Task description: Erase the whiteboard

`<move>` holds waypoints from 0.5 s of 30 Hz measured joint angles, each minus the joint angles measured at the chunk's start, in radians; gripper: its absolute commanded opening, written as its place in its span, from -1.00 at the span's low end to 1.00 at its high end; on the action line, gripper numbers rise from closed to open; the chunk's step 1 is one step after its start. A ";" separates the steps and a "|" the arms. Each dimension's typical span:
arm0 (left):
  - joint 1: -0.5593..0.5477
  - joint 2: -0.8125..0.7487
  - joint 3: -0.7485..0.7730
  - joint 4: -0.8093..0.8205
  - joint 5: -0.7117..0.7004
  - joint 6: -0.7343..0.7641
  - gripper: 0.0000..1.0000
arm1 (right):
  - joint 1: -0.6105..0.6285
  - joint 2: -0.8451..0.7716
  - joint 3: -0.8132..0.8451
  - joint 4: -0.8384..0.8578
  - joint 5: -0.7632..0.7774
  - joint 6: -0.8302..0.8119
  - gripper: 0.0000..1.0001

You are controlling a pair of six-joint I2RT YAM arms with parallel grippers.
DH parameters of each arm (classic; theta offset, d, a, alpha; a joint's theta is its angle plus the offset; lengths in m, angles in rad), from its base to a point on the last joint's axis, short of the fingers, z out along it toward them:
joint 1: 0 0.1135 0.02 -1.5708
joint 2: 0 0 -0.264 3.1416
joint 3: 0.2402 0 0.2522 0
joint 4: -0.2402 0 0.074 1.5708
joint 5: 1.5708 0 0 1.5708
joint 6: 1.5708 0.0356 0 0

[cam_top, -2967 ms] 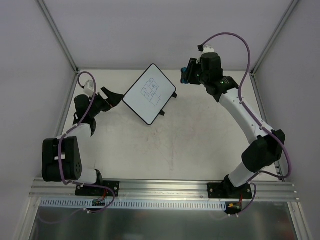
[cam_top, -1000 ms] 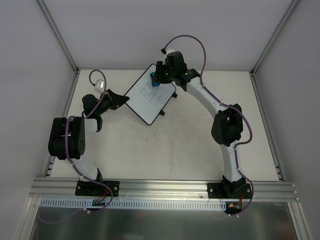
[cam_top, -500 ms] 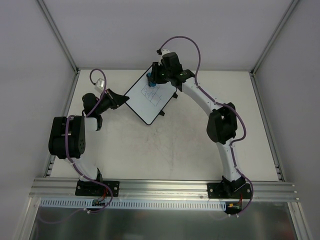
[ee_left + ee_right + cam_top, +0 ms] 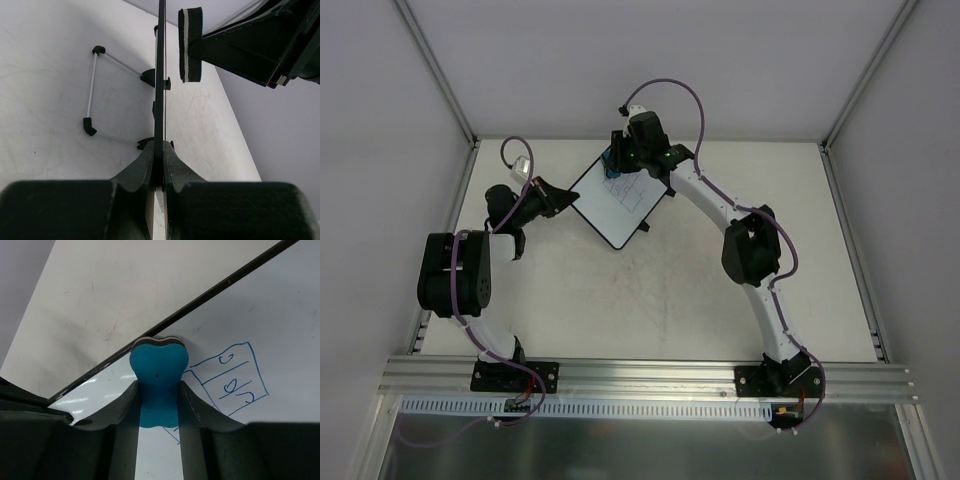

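Blue eraser [image 4: 159,365] is pinched between the right gripper [image 4: 158,392] fingers, with its head poking out past the tips. The whiteboard [image 4: 620,208] lies directly under those fingers, and its black rim runs just beyond the eraser head. The left gripper [image 4: 159,162] is clamped on the board's edge, rim between both fingers, steadying it.

Progress: I'd say you're at the very start. The blue grid sketch [image 4: 227,377] reads sharp just to the side of the right fingers, and no smeared patch is visible. The left wrist view shows a sliver between the felt and the board face, so I can't confirm contact.

Left to do: press down and sweep across the whole sketch. Watch that the board doesn't pivot in the left pinch.
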 measured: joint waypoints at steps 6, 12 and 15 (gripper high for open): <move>-0.002 0.000 0.007 -0.022 -0.001 0.013 -1.00 | 0.016 0.027 0.010 0.001 0.037 -0.003 -1.00; -0.006 0.000 0.014 -0.034 -0.003 0.016 -1.00 | 0.017 0.046 0.019 0.003 0.061 -0.003 -1.00; -0.006 0.000 0.016 -0.042 -0.006 0.016 -1.00 | 0.017 0.051 0.022 0.006 0.064 -0.003 -1.00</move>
